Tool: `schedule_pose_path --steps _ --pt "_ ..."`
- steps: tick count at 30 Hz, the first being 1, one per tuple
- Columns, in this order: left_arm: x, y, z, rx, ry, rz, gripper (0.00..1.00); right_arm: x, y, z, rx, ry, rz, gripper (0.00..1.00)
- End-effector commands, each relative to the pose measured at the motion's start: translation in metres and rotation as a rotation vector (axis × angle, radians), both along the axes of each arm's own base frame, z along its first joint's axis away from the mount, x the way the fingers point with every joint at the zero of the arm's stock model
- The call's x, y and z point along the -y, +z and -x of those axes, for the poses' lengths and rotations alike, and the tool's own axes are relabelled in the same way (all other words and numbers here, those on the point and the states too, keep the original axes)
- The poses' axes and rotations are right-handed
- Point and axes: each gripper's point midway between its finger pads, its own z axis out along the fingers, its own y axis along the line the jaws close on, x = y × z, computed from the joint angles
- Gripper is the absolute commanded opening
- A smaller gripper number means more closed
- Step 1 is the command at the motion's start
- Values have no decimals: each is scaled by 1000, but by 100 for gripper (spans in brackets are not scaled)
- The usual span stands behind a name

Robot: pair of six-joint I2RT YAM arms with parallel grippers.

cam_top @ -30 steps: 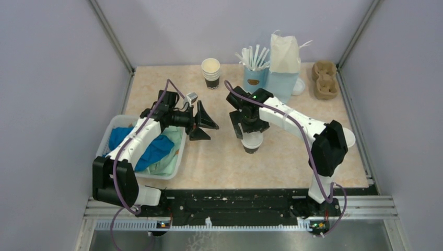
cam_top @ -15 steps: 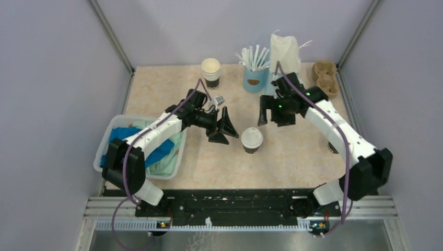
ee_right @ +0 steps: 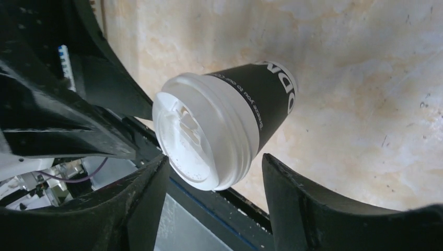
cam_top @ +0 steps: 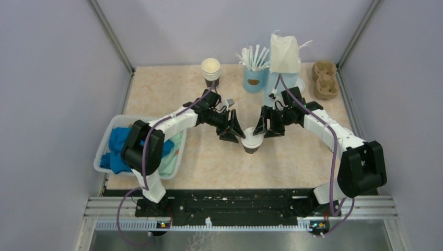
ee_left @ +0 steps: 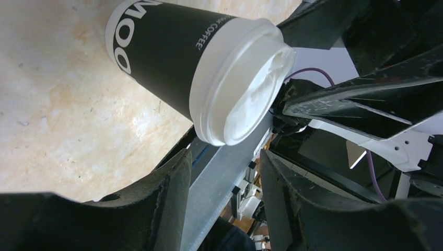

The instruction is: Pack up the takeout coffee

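The takeout coffee [cam_top: 252,140] stands upright on the counter [cam_top: 292,159], about midway across and a little toward the near edge, with its white lid [ee_right: 188,138] seated on top. Both arms reach in on it from opposite sides. The left pincer [cam_top: 236,132] is just to its left and the right pincer [cam_top: 264,130] just to its right, each tipped down toward the lid so that the cup is bracketed between them. In the left wrist view the two fingers [ee_left: 167,201] stand moderately apart, and the cup lies just ahead of the tips rather than between them, so that pincer holds nothing. In the right wrist view the jaws are parted about as wide as the lid, whose rim sits at their mouth. No pad visibly presses the cup, though a light touch cannot be ruled out. The mirrored pose suggests one arm will steady the cup while the other grasps it, but I cannot tell which does what. The likely destination is the paper bag [cam_top: 284,52] at the far side, just right of the light blue cup of sticks [cam_top: 254,78], or perhaps the cardboard cup carrier [cam_top: 325,78] at the far right. A grip below the lid's rim seems wise, since squeezing the lid itself could pop it off. The stack of lidless cups [cam_top: 211,70] and the basket [cam_top: 120,118] of cloths on the left look like bystanders.
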Motion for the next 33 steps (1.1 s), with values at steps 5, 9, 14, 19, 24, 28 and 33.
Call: schedule_pose_path --steps 5,9,14,19,24,28,33 --pt "19 2 -17 53 -23 20 52 -2 -1 -21 50 -6 -85 56" --pt "22 -2 -20 51 -21 12 49 0 -7 -23 39 -7 -93 47" --pt "24 -5 -21 44 -18 4 45 6 -11 -26 35 -21 -103 43" --pt "27 -6 -22 46 -21 -4 44 7 -7 -25 40 -16 -132 41" --pt "26 -16 -20 33 -20 -30 42 1 -12 -17 20 13 -179 59" --pt "22 -25 -17 31 -21 -63 41 1 -10 -7 9 10 -250 64" --pt "19 -33 -13 21 -21 -81 39 9 -11 1 0 -7 -310 63"
